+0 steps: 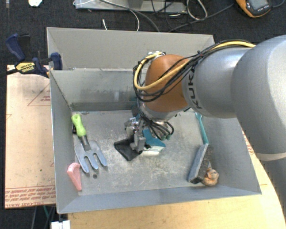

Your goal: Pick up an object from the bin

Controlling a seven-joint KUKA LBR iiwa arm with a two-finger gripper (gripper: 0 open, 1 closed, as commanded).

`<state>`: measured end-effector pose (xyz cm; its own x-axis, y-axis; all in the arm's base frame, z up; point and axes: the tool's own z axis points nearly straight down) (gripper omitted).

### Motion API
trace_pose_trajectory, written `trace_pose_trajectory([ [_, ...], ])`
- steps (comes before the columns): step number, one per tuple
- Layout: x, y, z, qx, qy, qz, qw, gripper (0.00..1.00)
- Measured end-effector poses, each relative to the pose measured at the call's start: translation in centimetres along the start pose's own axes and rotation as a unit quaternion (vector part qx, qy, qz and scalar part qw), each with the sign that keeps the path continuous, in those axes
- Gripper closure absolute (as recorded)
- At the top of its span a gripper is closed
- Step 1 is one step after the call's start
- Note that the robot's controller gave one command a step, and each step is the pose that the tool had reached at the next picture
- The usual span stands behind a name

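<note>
While the gripper sits low at the middle of the floor of the bin, its tip is right against a black piece and a teal block; whether it is clamped on either or slack cannot be told. Black piece: flat, dark, angular, lying on the floor just left and below the gripper tip. Teal block: teal top, white lower edge, just right of the tip, partly under the wrist. The two lie side by side, apart from everything else. Above the gripper, orange cover on the wrist, yellow and black cables looped round it, then the grey arm running off to the right. Left side of floor: fork with green handle toward the back wall, grey-blue tines toward the front. Pink piece just below-left of the tines, near the left wall; touching the fork or not, cannot tell. Right side: brush with thin teal handle toward the back, grey head toward the front wall, lying slantwise. Brown lump touching the brush head's lower end, near the front right corner. Fork and brush both well apart from the gripper.
</note>
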<state>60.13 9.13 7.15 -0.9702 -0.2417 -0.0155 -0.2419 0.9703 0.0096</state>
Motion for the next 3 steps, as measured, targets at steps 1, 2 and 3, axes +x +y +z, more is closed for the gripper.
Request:
trace_pose_trajectory([
  [1, 0.0, 0.0, 0.0, 0.0, 0.0, 0.0, 1.0, 1.0],
  [2, -0.3, -0.8, -6.4, 0.0, 0.0021, 0.013, 0.9999, 1.0],
  [3, -1.3, 0.5, -13.9, 0.0, 0.0025, 0.015, 0.9999, 1.0],
])
